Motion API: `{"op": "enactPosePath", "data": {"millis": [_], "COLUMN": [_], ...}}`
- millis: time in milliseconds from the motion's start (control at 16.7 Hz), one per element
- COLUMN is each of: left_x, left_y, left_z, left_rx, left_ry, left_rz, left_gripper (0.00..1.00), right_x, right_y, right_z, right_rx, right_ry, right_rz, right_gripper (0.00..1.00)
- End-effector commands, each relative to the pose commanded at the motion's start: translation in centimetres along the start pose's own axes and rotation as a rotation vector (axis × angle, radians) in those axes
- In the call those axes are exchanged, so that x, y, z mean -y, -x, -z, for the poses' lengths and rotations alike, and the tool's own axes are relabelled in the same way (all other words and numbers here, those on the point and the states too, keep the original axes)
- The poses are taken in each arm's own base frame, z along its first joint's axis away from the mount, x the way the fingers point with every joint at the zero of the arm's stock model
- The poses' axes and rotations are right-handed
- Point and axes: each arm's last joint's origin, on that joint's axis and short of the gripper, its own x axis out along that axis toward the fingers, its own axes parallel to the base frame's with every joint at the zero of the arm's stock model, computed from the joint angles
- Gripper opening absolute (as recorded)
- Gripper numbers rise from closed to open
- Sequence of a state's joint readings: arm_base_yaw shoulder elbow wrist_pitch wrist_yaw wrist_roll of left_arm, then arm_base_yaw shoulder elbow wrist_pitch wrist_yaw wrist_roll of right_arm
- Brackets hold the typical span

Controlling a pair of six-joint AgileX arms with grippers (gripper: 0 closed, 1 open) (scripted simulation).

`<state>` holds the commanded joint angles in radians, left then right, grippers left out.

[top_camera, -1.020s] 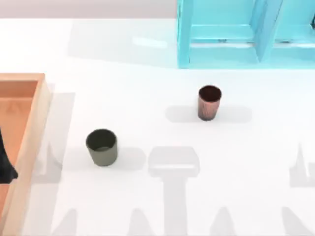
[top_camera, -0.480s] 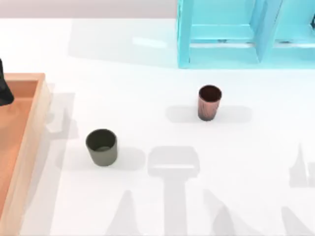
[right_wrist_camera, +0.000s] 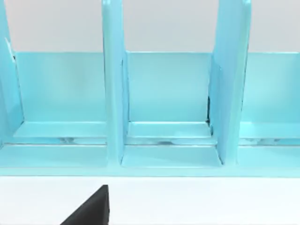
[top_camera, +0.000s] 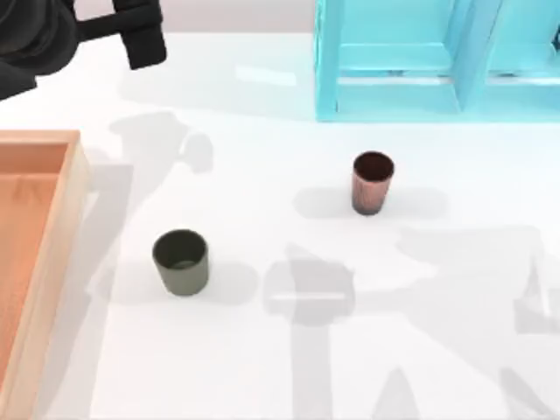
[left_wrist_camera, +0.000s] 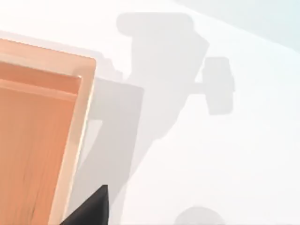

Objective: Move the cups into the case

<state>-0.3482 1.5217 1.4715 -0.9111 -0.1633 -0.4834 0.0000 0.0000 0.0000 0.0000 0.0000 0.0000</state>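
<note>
While neither cup is sitting in the case (top_camera: 52, 254), the task is standing at its opening step, by my judgement. Working from the left of the top view: the case is lying at the left edge of the surface (top_camera: 262, 367), its orange-tan floor showing nothing inside where visible, and its light rim is also appearing in the left wrist view (left_wrist_camera: 77, 126). The left arm (top_camera: 52, 35) is hanging high over the far left corner, well apart from both cups; whether its fingers are apart or together cannot be told. The olive-green cup (top_camera: 181, 261) is standing upright just right of the case, near but not touching its rim. Further right and further back, the copper-brown cup (top_camera: 373, 182) is standing upright, well apart from the green one. Behind it, the cyan shelf unit (top_camera: 420, 61) is occupying the far right, and the right wrist view is facing its compartments (right_wrist_camera: 164, 93). The state of the right arm's fingers cannot be told either.

Assessment: the copper-brown cup, the left arm having moved past the green one, is the likely first pick. The next move is calling for that arm to be descending over the cup with fingers spread, straddling one wall or the body, then closing before lifting clear of the case rim.
</note>
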Motion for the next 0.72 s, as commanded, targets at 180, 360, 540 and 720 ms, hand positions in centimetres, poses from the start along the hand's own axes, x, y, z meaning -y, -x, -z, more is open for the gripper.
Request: {"op": "enactPosePath", "data": {"millis": [180,360,540,720], "left_x": [5.7,11.4,16.6,20.6], "left_y": [-4.4,-8.2,-10.7,-11.8], "left_z": [-1.6,-1.3,0.3,2.4], "left_rx": [-0.173,-0.282,-0.330,-0.336], "left_ry": [-0.057,-0.119,-0.169,-0.198], "left_rz": [-0.077,-0.128,-0.140,-0.118], "left_gripper": [1.00,1.00,1.00,1.00], "right_x": [0.0,0.0,0.0,0.0], "right_y": [0.0,0.0,0.0,0.0], "right_z": [0.0,0.0,0.0,0.0], "right_rx": [0.000,0.000,0.000,0.000], "right_ry": [0.000,0.000,0.000,0.000], "right_rz": [0.000,0.000,0.000,0.000], "right_gripper": [1.00,1.00,1.00,1.00]}}
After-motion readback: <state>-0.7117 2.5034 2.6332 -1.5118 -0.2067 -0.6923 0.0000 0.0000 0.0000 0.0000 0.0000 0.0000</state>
